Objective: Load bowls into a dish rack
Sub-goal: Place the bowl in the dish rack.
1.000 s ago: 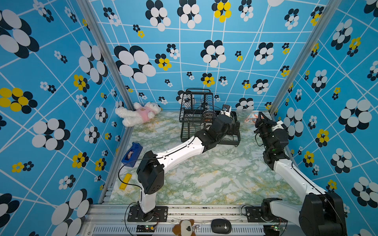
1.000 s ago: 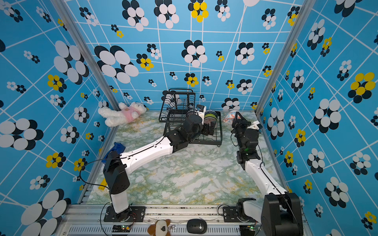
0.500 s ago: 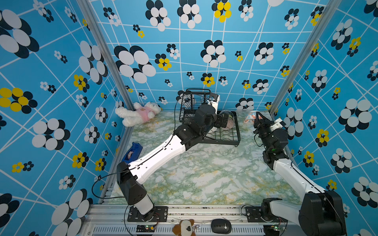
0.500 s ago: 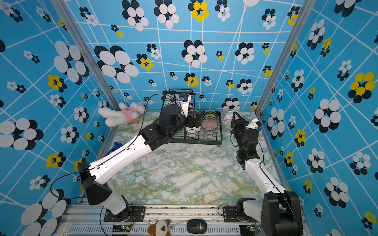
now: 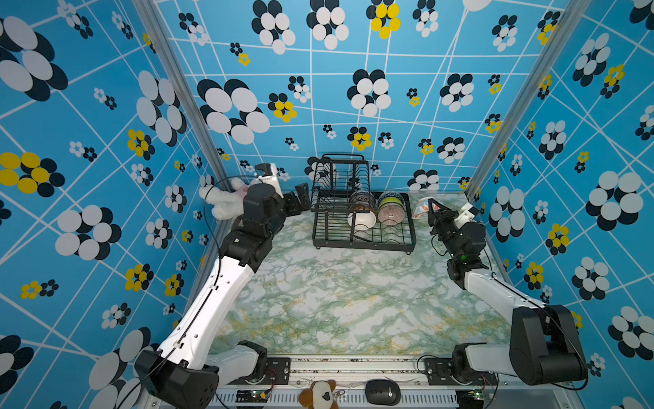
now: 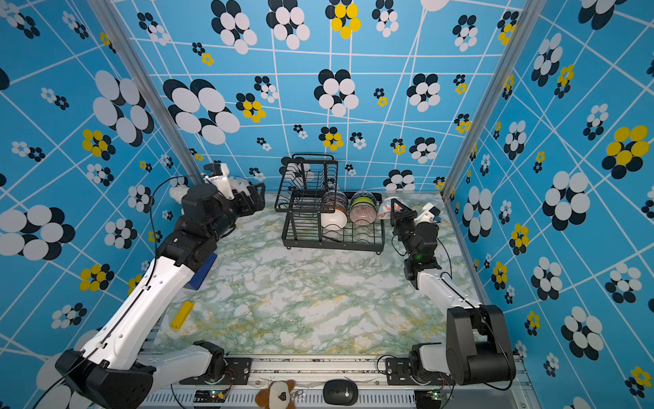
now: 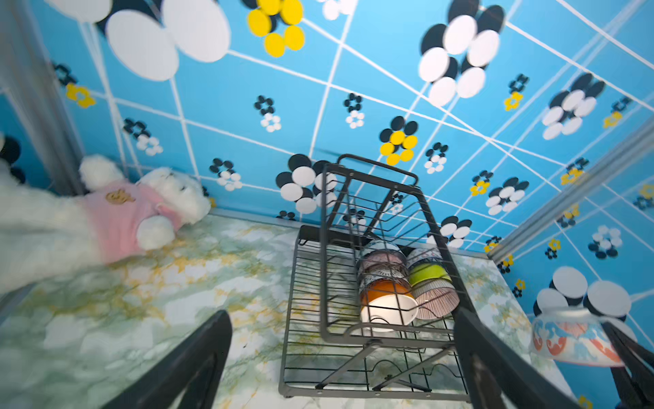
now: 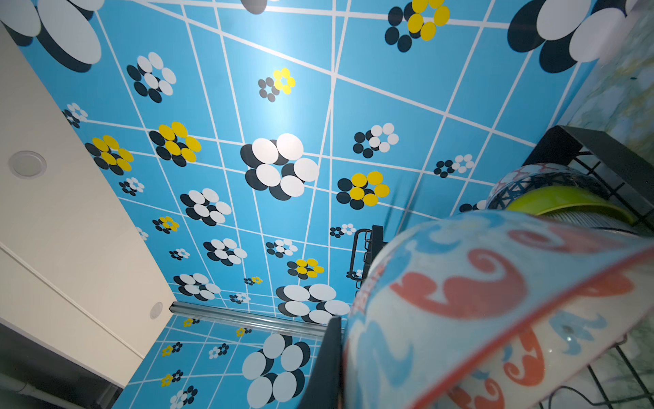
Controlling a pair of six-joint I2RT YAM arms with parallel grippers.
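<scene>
The black wire dish rack (image 5: pixel 364 244) (image 6: pixel 334 245) (image 7: pixel 371 391) stands at the back of the marble table. Standing on edge in its lower tray are several bowls: a white one (image 5: pixel 361 220) (image 7: pixel 387 311), a purplish ribbed one (image 5: pixel 389 215), a lime green one (image 5: pixel 389 202) and a black-and-white patterned one (image 5: pixel 361 200). My right gripper (image 5: pixel 433 208) (image 6: pixel 398 209) is shut on the rim of a red-blue floral bowl (image 5: pixel 420 209) (image 8: pixel 495 301) (image 7: pixel 573 336), held just right of the rack. My left gripper (image 5: pixel 298 201) (image 6: pixel 254 198) (image 7: pixel 339 371) hangs open and empty left of the rack.
A white plush toy in pink (image 5: pixel 226 203) (image 7: pixel 116 216) lies at the back left, right behind the left wrist. A blue block (image 6: pixel 201 272) and a yellow bar (image 6: pixel 182 313) lie along the left edge. The blue patterned walls close in on three sides.
My left arm has swung left from over the rack to beside the plush toy, with the gripper still open. The right arm with the floral bowl has barely shifted.
</scene>
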